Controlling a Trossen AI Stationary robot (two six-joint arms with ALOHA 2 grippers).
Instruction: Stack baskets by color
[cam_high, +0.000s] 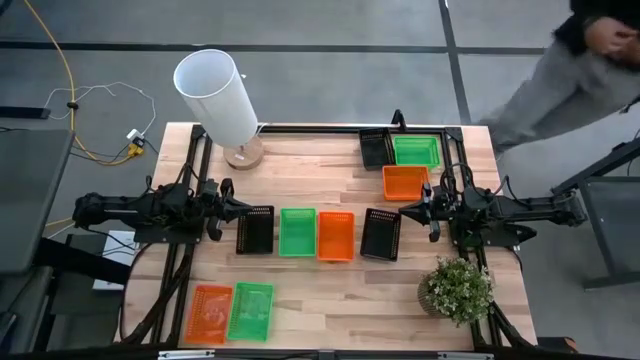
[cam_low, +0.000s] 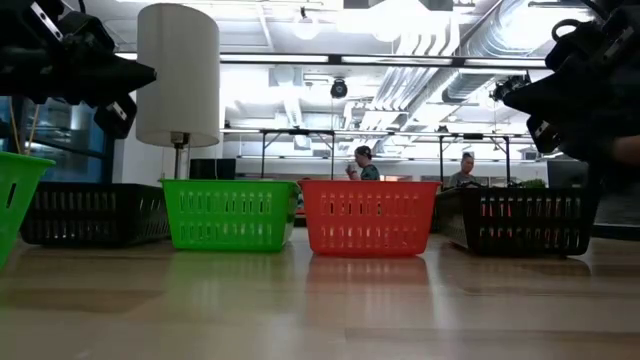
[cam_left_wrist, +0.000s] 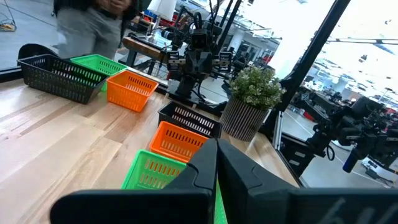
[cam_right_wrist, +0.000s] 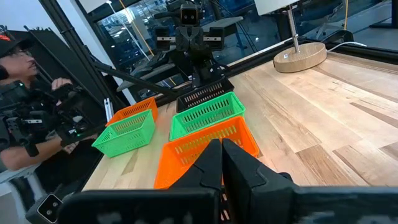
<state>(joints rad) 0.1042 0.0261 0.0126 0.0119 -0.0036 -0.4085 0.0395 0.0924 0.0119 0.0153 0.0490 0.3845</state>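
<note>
Across the table's middle stand a black basket (cam_high: 255, 230), a green one (cam_high: 297, 232), a red-orange one (cam_high: 335, 236) and another black one (cam_high: 380, 234), each resting on its base. At the far right stand a black (cam_high: 376, 148), a green (cam_high: 416, 151) and a red-orange basket (cam_high: 404, 182). At the near left, a red-orange (cam_high: 210, 314) and a green basket (cam_high: 250, 311) stand side by side. My left gripper (cam_high: 240, 208) hovers shut at the table's left side, by the first black basket. My right gripper (cam_high: 405, 207) hovers shut at the right side, between the red-orange basket and the second black one.
A white lamp (cam_high: 218, 97) on a wooden foot stands at the far left. A potted plant (cam_high: 456, 290) stands at the near right. A person (cam_high: 590, 60) stands beyond the far right corner. Bare wood lies between the middle row and the near edge.
</note>
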